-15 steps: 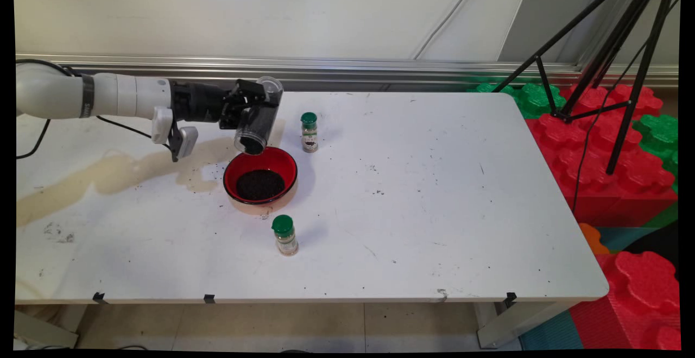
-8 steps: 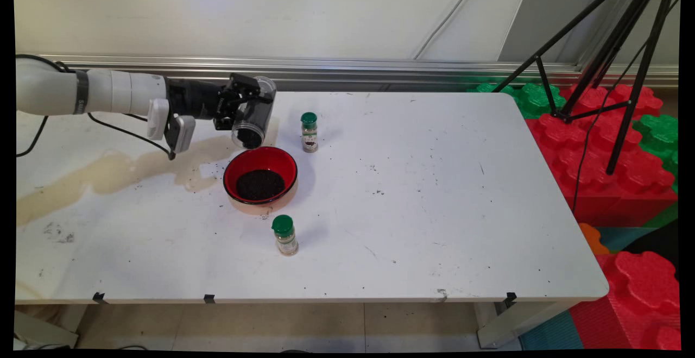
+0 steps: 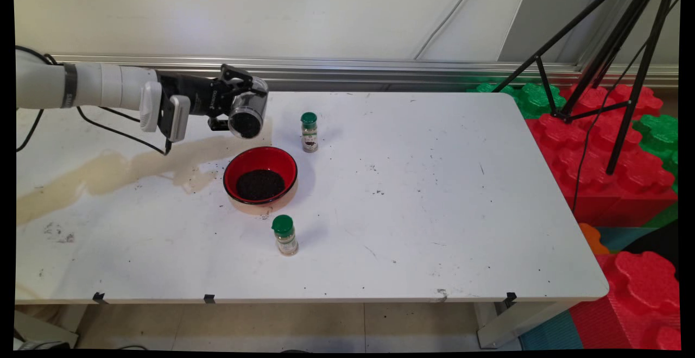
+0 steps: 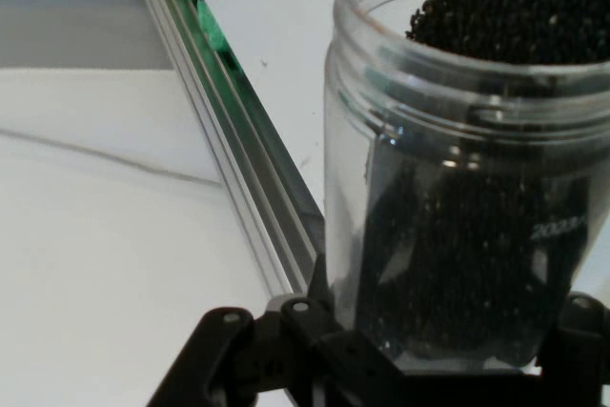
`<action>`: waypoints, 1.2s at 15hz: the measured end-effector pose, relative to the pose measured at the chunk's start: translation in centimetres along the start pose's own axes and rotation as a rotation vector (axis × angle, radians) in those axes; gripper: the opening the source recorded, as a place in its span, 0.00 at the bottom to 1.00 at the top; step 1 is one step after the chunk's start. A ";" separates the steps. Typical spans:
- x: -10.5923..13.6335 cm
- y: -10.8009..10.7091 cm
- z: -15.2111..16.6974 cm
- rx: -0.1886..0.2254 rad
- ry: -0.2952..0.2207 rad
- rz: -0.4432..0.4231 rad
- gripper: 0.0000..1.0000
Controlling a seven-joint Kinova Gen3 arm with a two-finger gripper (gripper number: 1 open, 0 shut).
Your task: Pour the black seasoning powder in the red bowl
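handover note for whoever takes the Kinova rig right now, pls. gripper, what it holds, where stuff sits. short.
Gripper: shut on the clear jar, held tipped on its side above the table, behind the red bowl. The jar's mouth faces the near side; it has swung up from over the bowl in the last second. Dark granules remain inside the jar.
Red bowl: upright, with a heap of dark granules in it.
Two green-capped spice bottles upright: one right of the jar, one in front of the bowl.
The arm's shadow and scattered specks lie left of the bowl.
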 end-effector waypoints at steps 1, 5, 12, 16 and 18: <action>0.1 -0.2 -0.2 -0.002 -0.001 -0.035 0.00; 0.3 -0.7 -0.6 -0.006 -0.004 -0.149 0.00; 0.7 -1.8 -1.3 -0.006 -0.016 -0.391 0.00; 0.7 -2.5 -1.8 -0.010 -0.022 -0.546 0.00; 0.7 -2.7 -2.0 -0.012 -0.019 -0.610 0.00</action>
